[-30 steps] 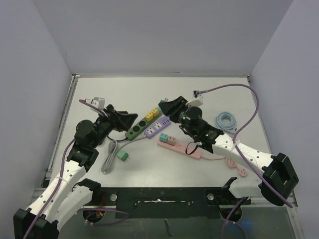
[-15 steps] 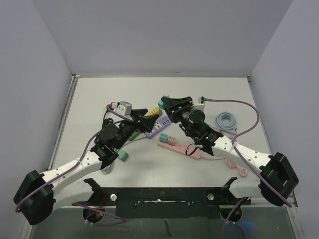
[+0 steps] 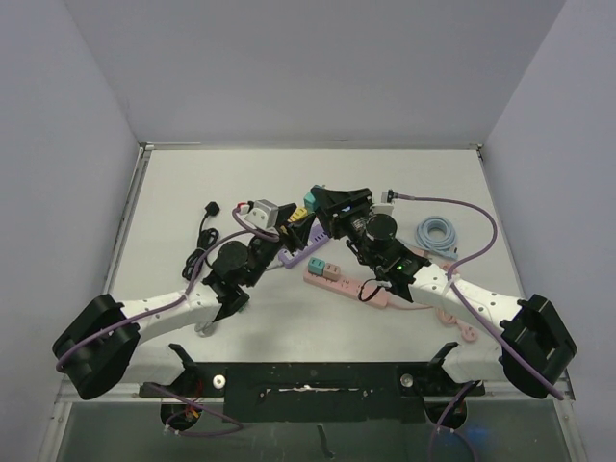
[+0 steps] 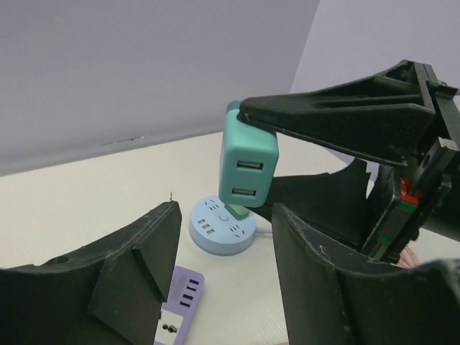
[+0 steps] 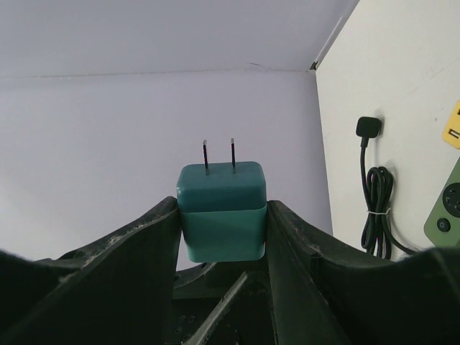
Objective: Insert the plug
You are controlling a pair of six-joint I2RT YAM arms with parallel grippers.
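Note:
The plug [image 5: 221, 208] is a teal block with two metal prongs, and my right gripper [image 5: 221, 215] is shut on its sides. In the left wrist view the plug [image 4: 248, 169] hangs in the air with its two USB ports facing the camera, pinched by the right fingers [image 4: 323, 115]. Below it a round blue socket hub [image 4: 223, 226] lies on the table. My left gripper [image 4: 223, 273] stands open with nothing between its fingers, high above a purple power strip [image 4: 176, 309]. From above, the plug [image 3: 310, 201] sits between both grippers, near mid-table.
A pink power strip [image 3: 351, 282] lies below the right gripper, and the purple strip [image 3: 298, 252] runs below the left one. A black cable [image 3: 205, 231] lies at left and a coiled light blue cable [image 3: 438, 234] at right. A green strip [image 5: 449, 208] shows in the right wrist view.
My left arm has swung right toward the middle, up to the plug, and its jaws have narrowed. The right arm with the plug has barely moved.

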